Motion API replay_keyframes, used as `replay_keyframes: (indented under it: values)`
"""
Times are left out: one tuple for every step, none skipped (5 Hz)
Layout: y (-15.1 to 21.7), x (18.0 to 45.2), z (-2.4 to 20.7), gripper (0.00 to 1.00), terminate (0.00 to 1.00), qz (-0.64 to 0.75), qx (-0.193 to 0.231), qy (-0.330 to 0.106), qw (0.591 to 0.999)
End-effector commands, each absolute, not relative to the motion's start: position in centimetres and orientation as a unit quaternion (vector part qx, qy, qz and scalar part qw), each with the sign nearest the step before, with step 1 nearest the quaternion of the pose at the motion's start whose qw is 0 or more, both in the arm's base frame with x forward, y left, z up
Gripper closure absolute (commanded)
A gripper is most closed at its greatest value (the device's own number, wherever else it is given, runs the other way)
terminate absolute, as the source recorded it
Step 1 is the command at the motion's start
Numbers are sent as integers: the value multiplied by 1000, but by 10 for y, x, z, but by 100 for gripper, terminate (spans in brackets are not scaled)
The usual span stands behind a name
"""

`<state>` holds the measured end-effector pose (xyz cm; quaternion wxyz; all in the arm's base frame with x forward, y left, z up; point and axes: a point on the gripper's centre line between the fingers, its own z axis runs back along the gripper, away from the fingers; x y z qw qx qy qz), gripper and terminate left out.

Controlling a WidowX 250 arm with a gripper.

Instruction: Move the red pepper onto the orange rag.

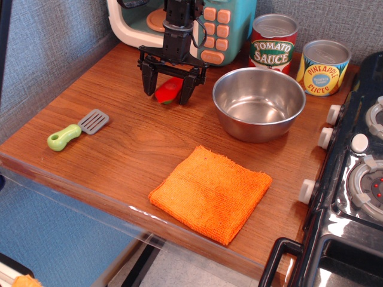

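A wooden counter (119, 149) seen from above and slightly in front, with a grey textured wall behind it. Near the back of the counter a black robot gripper (168, 91) points straight down, its two fingers spread apart on either side of the red pepper (168, 90). The jaws are open; whether the fingers touch the pepper cannot be told from this angle. The pepper, a small glossy red toy chili with a green end, lies on the wood between the fingertips, just in front of a toy microwave (203, 27) (teal and cream, with peach-coloured buttons).

The orange rag (210, 192) lies flat near the front edge of the counter, well apart from the pepper, turned so its corners point roughly toward the viewer and away. It is a fuzzy square of bright orange cloth with nothing on it.

Between the two, to the right, stands an empty steel bowl (258, 103). Behind the bowl are two cans: a red one labelled tomato sauce (273, 43) and a yellow one labelled pineapple slices (323, 67). On the left of the counter lies a small spatula (78, 129) with a green handle. A black toy stove (359, 173) with white knobs fills the right edge.
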<state>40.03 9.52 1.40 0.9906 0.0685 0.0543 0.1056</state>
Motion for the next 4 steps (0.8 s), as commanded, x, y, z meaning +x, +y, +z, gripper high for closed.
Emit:
replay_keyframes:
  values:
    - [96, 402, 27, 100, 0, 107, 61, 39, 992]
    - [97, 400, 37, 100, 0, 104, 53, 32, 993]
    - [94, 400, 76, 100, 0, 96, 38, -23, 994]
    - [88, 393, 115, 100, 0, 80, 27, -76, 994]
